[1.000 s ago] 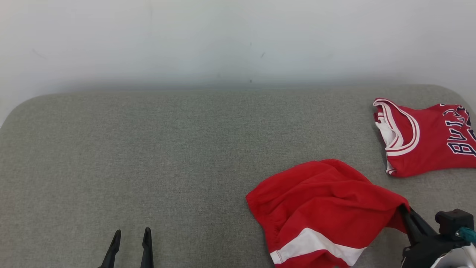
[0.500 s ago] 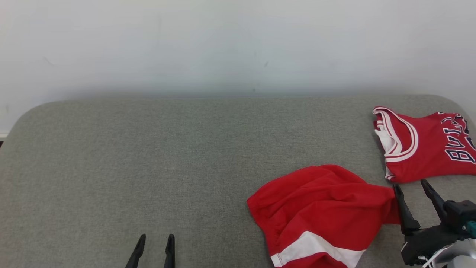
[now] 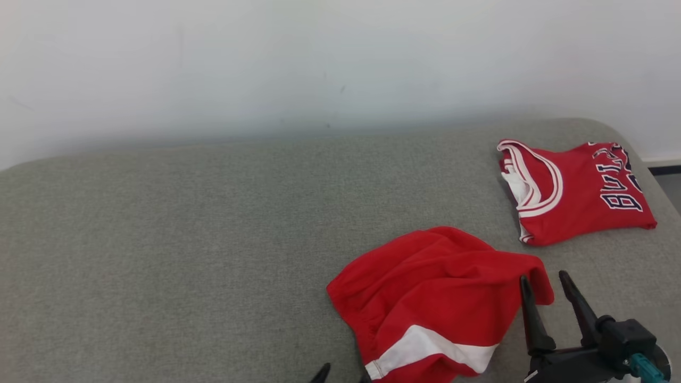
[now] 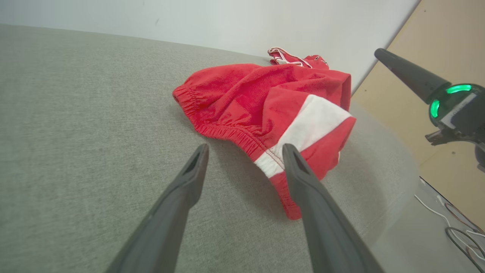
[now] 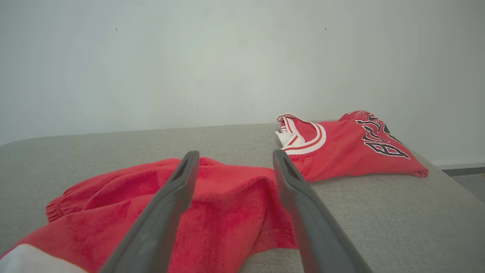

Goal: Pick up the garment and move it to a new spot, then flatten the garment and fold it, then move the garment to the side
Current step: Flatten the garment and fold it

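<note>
From my station I saw the red shorts (image 3: 436, 298) lying crumpled on the grey padded table (image 3: 159, 239), down at 5 o'clock in the head view. Their elastic waistband was turned toward 8 o'clock, and a white band ran across the end nearest the robot. A red jersey (image 3: 577, 197) with dark lettering lay folded at 2 o'clock from the shorts, apart from them and close to the table's rounded far corner.

The right gripper (image 3: 544, 276) sat at 4 o'clock of the shorts, its two fingers spread wide and gripping nothing. The finger nearer the cloth crossed the shorts' corner in the head view, and I couldn't tell whether it touched. In the right wrist view the red cloth lay beneath and between those parted fingers, with the jersey beyond at 2 o'clock.

The left gripper (image 4: 246, 146) was likewise spread and empty, low over the table at 7 o'clock of the shorts. One of its fingertips was just beside the white band, and the waistband lay just ahead of the tips. A pale wall (image 3: 319, 64) stood behind the table.
</note>
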{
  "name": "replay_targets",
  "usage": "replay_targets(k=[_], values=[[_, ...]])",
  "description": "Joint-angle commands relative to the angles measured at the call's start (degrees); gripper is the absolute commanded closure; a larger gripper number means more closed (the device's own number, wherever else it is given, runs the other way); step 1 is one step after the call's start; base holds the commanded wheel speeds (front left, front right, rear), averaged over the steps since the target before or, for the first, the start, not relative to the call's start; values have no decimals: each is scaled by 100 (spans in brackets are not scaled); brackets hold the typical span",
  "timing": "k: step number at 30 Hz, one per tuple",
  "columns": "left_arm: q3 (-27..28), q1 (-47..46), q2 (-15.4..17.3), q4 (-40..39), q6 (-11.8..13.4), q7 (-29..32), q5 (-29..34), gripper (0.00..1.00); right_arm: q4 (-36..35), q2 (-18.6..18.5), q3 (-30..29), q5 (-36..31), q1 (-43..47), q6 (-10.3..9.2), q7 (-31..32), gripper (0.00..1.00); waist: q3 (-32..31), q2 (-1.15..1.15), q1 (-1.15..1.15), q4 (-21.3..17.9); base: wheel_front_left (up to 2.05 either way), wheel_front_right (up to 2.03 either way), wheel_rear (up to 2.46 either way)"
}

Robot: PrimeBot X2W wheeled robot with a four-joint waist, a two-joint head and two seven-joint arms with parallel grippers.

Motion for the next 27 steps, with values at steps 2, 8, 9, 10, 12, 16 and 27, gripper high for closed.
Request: replay_targets(k=[2, 8, 9, 10, 12, 16, 27], values=[[-404, -267, -50, 190, 8, -9, -209, 0, -46, 147, -17, -60, 96, -10, -7, 0, 142, 0, 0, -173, 0, 0, 0], [-960, -737, -41, 775, 7, -8, -922, 0, -14, 331, -5, -51, 45, -10, -7, 0, 305, 0, 0, -402, 0, 0, 0], [-1041, -796, 3, 883, 7, -8, -1005, 0, -28, 342, 2, -84, 15, -10, -8, 0, 324, 0, 0, -435, 0, 0, 0], [-1136, -863, 46, 954, 6, -9, -1102, 0, -39, 349, -5, -99, 3, -10, -7, 0, 338, 0, 0, -458, 0, 0, 0], [-1182, -990, 126, 1013, 7, -8, -1265, 0, -46, 354, -9, -90, -17, -10, -7, 0, 372, 0, 0, -498, 0, 0, 0], [-1209, -1102, 142, 1080, 6, -8, -1454, 0, -72, 367, -20, -93, -16, -10, -8, 0, 402, 0, 0, -528, 0, 0, 0], [-705, -1392, 320, 569, 6, -8, -1327, 100, -122, 399, -104, -111, 81, -10, -8, 0, 458, 0, 0, -351, 0, 0, 0]])
